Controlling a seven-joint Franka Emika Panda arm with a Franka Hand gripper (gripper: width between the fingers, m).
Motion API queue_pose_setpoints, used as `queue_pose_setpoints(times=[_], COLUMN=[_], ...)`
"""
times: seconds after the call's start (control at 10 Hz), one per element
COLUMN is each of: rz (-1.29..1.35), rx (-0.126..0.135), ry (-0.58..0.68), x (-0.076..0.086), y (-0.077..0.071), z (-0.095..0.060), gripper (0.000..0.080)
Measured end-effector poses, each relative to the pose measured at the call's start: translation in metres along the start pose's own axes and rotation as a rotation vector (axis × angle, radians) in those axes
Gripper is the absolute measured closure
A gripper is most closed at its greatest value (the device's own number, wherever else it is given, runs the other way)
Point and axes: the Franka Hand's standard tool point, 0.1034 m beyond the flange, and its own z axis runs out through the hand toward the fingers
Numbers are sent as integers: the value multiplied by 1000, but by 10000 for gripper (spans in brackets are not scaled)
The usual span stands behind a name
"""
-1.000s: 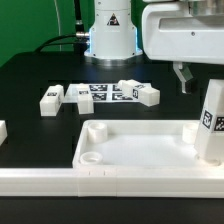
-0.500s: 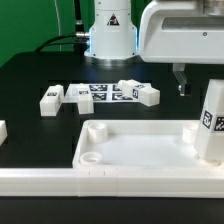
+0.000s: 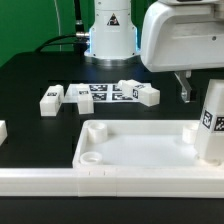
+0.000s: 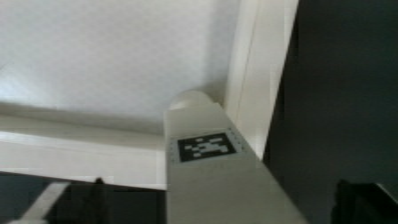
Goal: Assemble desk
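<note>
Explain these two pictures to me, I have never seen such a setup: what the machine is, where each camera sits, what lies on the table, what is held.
The machine is one robot arm with a two-finger gripper, building a small desk. The exterior view comes from a camera off the arm; the wrist view from a camera on its wrist, looking down between the fingers. On the black table lies the desk top, a white tray with a raised rim. One leg stands upright in its corner at the exterior view's right. The loose legs lie behind it, beside the marker board. The jaws stand open on either side of the upright leg, apart from it; nothing is held.
</note>
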Motion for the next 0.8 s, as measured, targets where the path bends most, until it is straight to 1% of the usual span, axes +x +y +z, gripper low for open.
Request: queue_pose_setpoints(times=[0.1,0.2,0.3,0.6,0.7,0.8], rz=[0,0,3,39,91,209], rx=[0,0,-4,-3,11,25], ry=[0,0,0,0,3,10], x=[0,0,0,0,1,1], y=[0,0,4,5,6,7], z=[0,0,0,0,1,1], gripper=[281,420,507,507,507,507])
